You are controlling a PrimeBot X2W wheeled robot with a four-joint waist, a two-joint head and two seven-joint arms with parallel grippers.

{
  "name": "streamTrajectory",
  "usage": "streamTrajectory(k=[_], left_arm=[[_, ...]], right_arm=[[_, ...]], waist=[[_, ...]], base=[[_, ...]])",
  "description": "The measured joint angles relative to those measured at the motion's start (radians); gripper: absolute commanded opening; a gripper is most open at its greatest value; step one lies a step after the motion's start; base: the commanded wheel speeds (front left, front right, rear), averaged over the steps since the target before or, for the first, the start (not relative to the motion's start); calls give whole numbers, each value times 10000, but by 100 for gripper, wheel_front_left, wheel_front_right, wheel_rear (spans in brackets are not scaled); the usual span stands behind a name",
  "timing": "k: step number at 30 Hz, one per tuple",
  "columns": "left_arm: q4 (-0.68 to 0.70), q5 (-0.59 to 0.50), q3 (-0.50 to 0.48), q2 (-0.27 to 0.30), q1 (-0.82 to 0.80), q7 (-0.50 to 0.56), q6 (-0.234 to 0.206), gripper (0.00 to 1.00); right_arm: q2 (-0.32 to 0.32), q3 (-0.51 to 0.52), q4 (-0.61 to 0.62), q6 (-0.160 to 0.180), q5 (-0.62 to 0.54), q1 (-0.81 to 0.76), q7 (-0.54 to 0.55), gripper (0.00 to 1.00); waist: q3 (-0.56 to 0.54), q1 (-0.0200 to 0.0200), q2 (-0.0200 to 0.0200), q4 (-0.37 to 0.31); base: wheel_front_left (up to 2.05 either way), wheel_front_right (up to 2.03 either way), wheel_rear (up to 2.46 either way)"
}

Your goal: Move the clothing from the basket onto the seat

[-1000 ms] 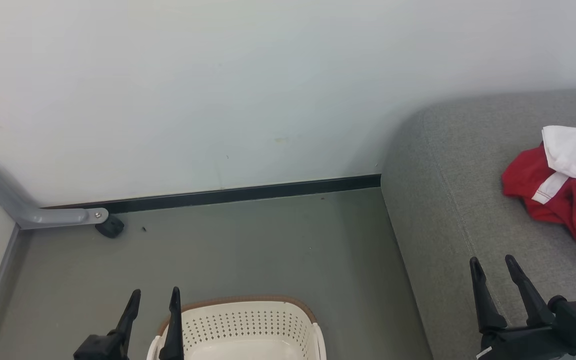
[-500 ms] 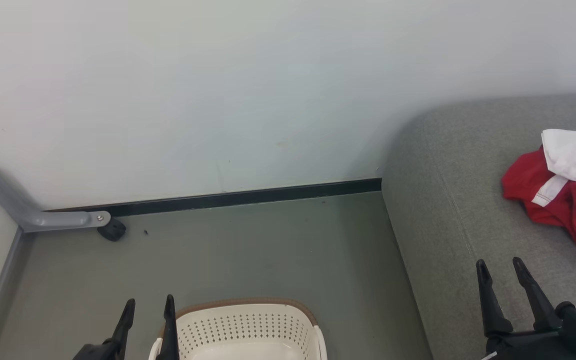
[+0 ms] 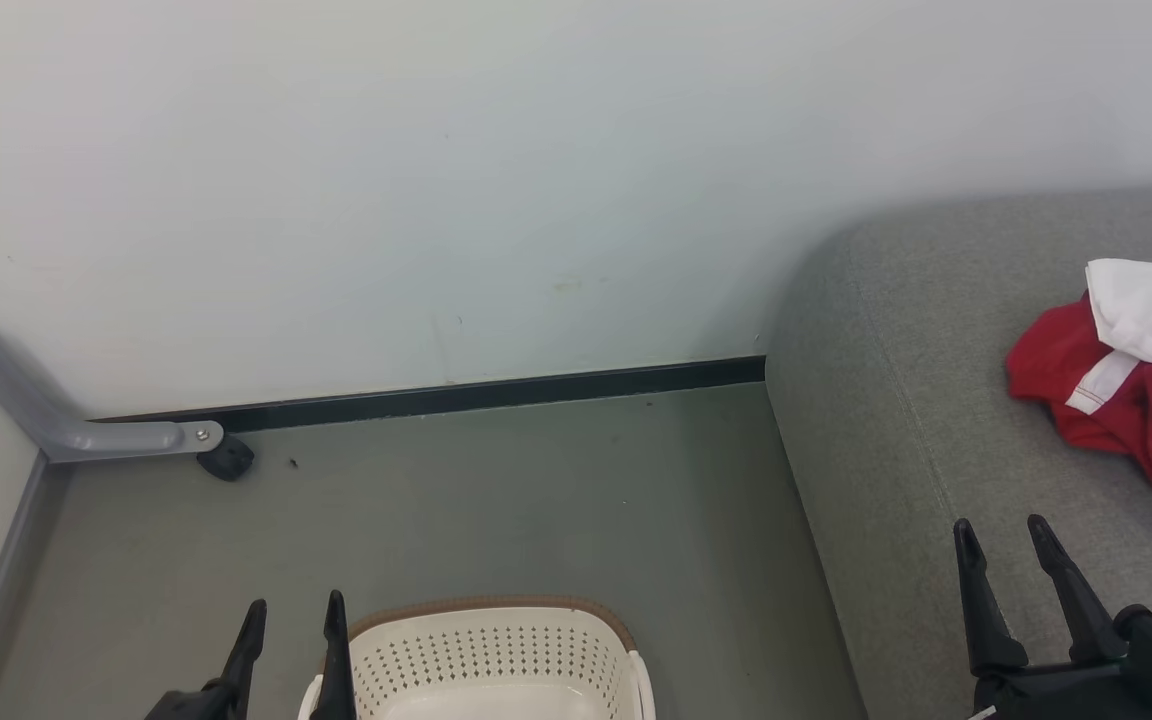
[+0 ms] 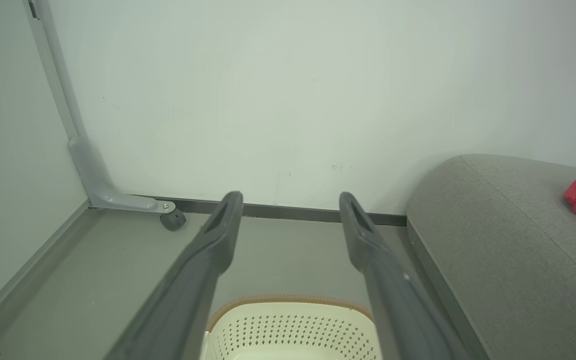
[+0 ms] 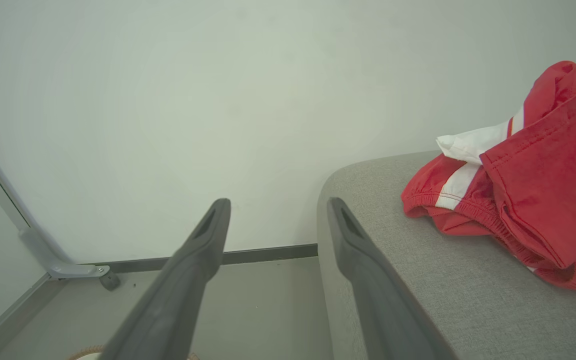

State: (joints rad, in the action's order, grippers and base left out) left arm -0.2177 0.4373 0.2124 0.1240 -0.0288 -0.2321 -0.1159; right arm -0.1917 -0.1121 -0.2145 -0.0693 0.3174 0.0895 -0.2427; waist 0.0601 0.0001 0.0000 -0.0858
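Note:
The red and white clothing (image 3: 1131, 375) lies in a heap on the grey seat (image 3: 936, 330) at the right; the right wrist view has the clothing (image 5: 523, 190) close up on the seat (image 5: 448, 280). On the floor at the bottom centre stands the cream basket (image 3: 491, 655) with a brown rim, and the part of it in view holds no fabric. My left gripper (image 3: 294, 614) is open beside the basket's left corner, also seen as left gripper (image 4: 290, 200) above the basket (image 4: 293, 330). My right gripper (image 3: 1001, 532) is open over the seat's front, empty.
A white wall with a dark baseboard (image 3: 486, 393) runs behind. A grey metal bracket with a black caster (image 3: 226, 460) sits in the left corner. Grey floor (image 3: 536, 500) stretches between basket, wall and seat.
The head view has shifted slightly, so everything sits a little lower in frame. Both grippers stay open and hold nothing.

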Motion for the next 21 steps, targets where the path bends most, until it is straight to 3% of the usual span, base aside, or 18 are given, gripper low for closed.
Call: streamTrajectory(k=[16,17,21], left_arm=[[-205,-10,-31,-81,-1,-75,0,100],[-215,-23,-33,-82,-1,-75,0,0],[-569,-25,-12,-134,124,-59,13,0]], right_arm=[[-36,13,222,84,4,-19,228,100],[-38,15,224,88,6,-19,228,0],[165,-50,-157,86,4,-179,228,0]], waist=[[-46,-1,0,22],[-53,-1,0,23],[-58,0,0,23]], base=[[0,0,0],[0,0,0],[0,0,0]])
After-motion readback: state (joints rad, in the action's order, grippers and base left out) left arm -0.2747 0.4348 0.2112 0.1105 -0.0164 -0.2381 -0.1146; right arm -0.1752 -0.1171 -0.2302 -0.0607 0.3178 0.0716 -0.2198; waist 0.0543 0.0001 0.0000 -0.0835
